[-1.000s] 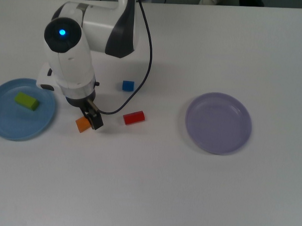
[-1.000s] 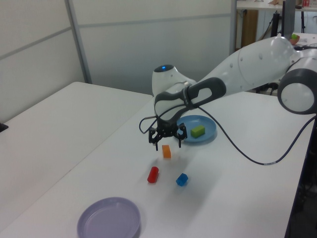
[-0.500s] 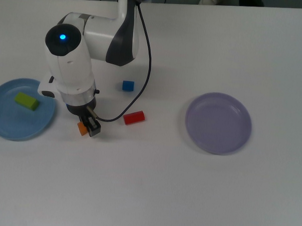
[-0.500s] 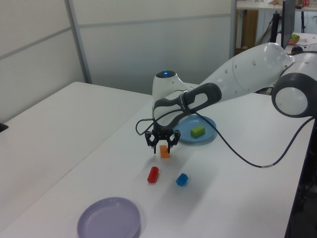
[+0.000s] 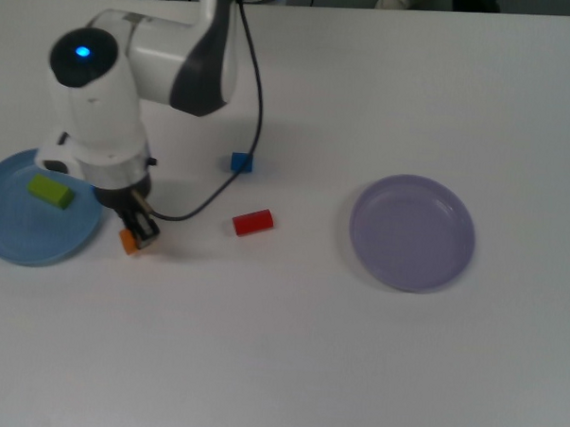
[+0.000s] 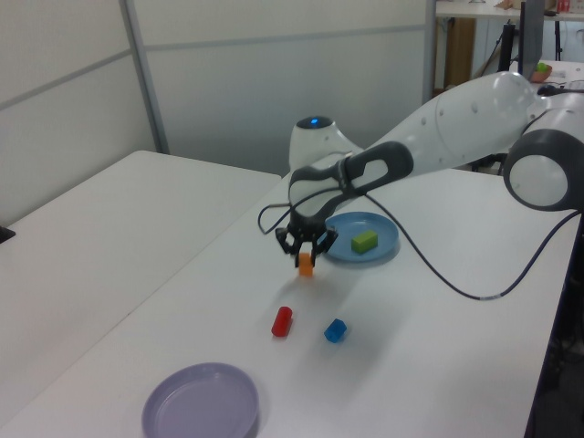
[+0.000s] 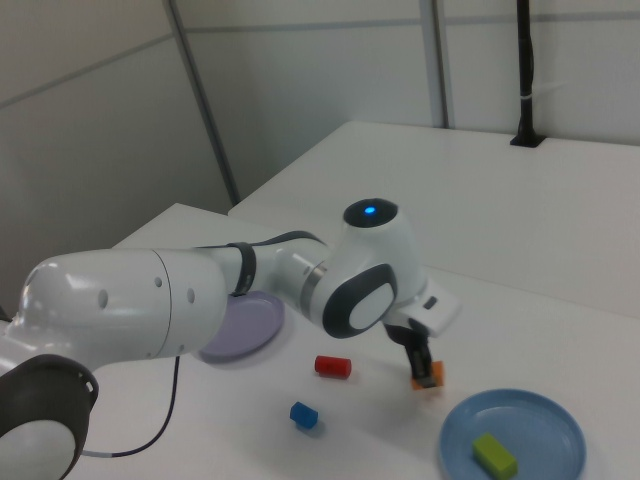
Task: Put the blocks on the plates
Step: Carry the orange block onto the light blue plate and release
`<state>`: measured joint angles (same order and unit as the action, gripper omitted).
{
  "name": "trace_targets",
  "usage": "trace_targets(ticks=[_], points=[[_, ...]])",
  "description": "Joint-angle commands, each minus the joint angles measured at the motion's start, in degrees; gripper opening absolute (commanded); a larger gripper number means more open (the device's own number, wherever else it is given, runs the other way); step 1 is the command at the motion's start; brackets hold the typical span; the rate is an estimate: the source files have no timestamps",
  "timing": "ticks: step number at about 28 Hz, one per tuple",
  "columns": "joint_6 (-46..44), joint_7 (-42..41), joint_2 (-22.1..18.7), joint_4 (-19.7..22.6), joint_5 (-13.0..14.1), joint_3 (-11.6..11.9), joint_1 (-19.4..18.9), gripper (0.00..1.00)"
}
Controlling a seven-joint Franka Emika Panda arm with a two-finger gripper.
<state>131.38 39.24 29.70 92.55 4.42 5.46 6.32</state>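
I see the tool clamped on the small orange rectangular block, fingers narrowed to the block's width, one dark finger on each side. In the left view the tool hangs point-down with the orange block between its tips, lifted just clear of the white worktop; a faint shadow sits under it. In the right view the tool shows the same grip, the orange block at the tips.

Just beside the tool, on the top view's left, sits the round light blue plastic plate, its rim close to the held block but not under it. On that plate, further to the top view's left of the tool, lies the green rectangular block. In the right view the blue plate lies lower right of the tool with the green block on it.

On the top view's right of the tool, on the worktop, lies the red elongated block on its side. Up and to the right of the tool in the top view sits the smaller blue cube. Well apart on the top view's right lies the round pale lavender plastic plate, nothing on it.
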Motion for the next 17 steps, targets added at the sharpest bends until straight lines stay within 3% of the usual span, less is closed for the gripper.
trace_targets(ticks=[1, 9, 17], points=[[-4.3, -5.5, -4.1, 0.1, 1.6, 0.2, 4.2, 0.00], [-4.6, -10.5, -3.6, -0.8, 1.7, 0.2, 10.5, 0.01], [-0.3, -12.2, 0.5, -1.0, 1.7, 0.3, 12.5, 0.08]])
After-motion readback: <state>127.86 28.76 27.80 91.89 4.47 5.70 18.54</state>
